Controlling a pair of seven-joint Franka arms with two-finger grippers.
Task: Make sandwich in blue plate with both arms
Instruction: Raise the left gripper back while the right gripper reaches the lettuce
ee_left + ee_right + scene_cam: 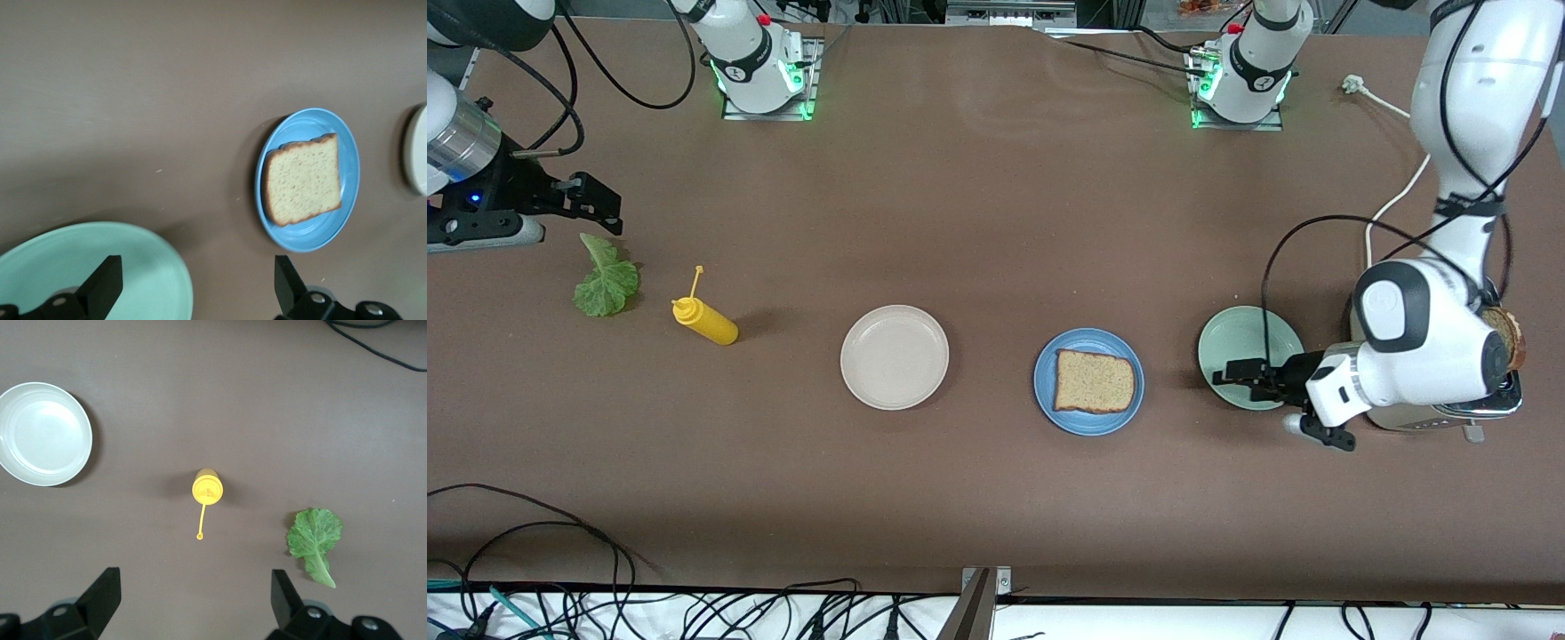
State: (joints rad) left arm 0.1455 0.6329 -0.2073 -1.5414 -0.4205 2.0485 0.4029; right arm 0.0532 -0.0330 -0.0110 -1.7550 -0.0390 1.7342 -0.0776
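**A:** One slice down so far: the bread slice (1095, 381) lies flat in the blue plate (1044, 391), just below the middle of the front view, between the cream plate (895, 356) and the mint plate (1240, 342).

**B:** And both sets of jaws are spread wide with nothing in them. The left gripper (1238, 373) hangs over the mint plate, toward the left arm's end of the table. The right gripper (600, 206) sits high in the frame at the right arm's end, just above the lettuce leaf (607, 283).

**A:** So lettuce looks like the next layer, and that's the right arm's job. How would you play it?

**B:** Come straight down on the leaf, I'd say. The right wrist view shows it lying flat with its stem pointing away from the mustard bottle (207, 487). A pinch across the thicker rib near the stem should hold better than one on the ruffled edge.

**A:** Any risk?

**B:** A thin leaf flat on the table is hard to get under, so the fingers need to close right at the surface. Then carry it clear of the bottle and lay it square on the bread.

**A:** The left arm waits, with what looks like another slice (1505, 338) standing in the toaster (1449, 413), half hidden by the arm
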